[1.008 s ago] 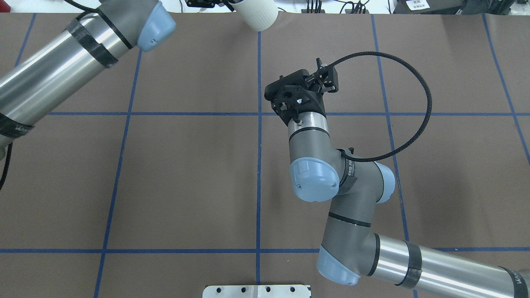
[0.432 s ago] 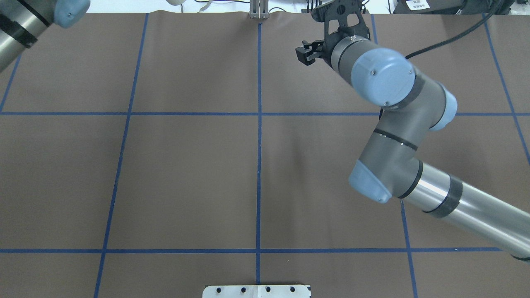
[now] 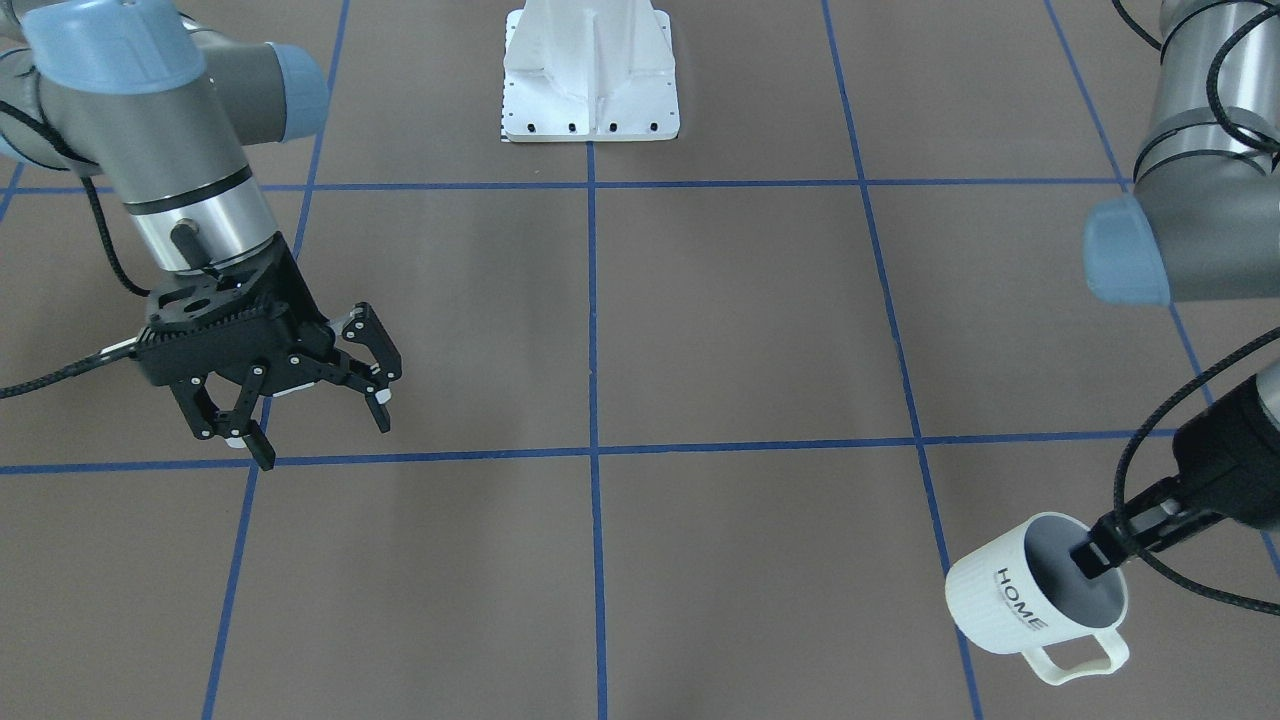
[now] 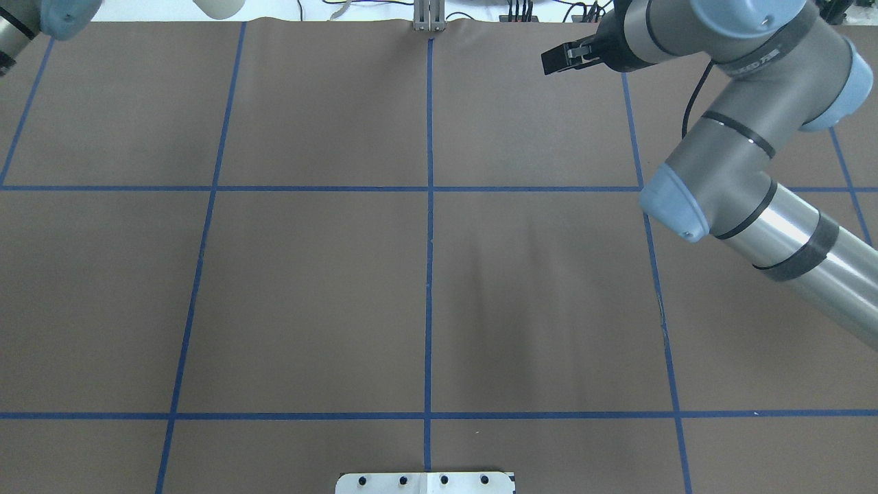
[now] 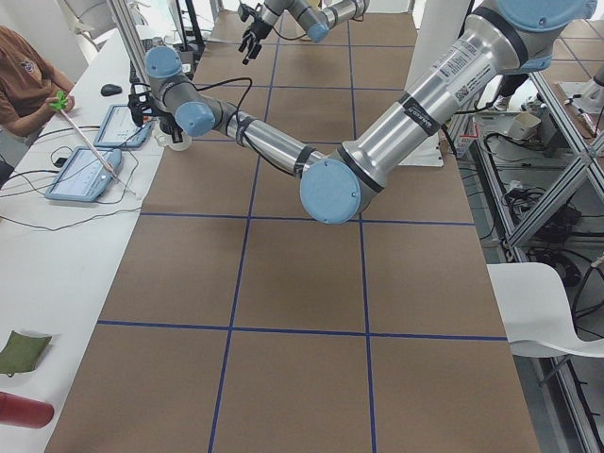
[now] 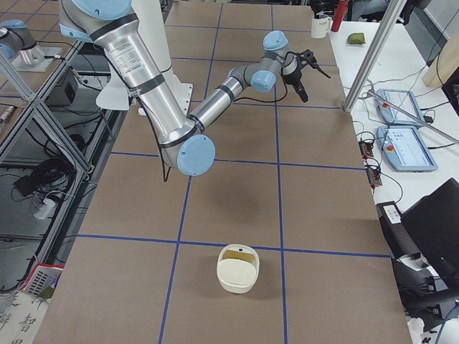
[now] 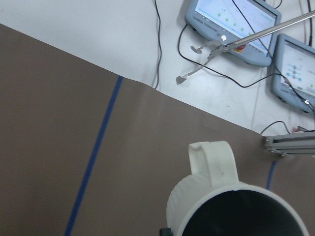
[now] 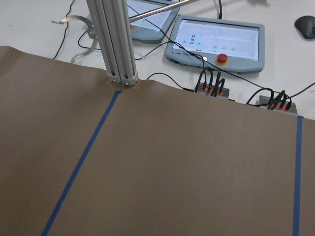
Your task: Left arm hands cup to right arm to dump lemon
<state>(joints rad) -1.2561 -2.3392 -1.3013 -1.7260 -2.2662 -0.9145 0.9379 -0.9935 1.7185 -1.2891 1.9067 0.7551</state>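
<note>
You have wide, bare brown tabletop (image 4: 309, 295) between the two arms. The cup (image 3: 1035, 600) is held out near the far edge, on the robot's left side. It is a white mug lettered HOME, grey inside, with a squarish handle, and it is tilted. The left tool (image 3: 1097, 553) is clamped on its rim, one finger inside. The right tool (image 3: 322, 440) hangs well apart from the cup, its jaws spread.

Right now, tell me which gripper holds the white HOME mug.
The left gripper: it clamps the wall of the tilted HOME mug, with one finger inside the rim. The right gripper hangs open, holding nothing.
</note>
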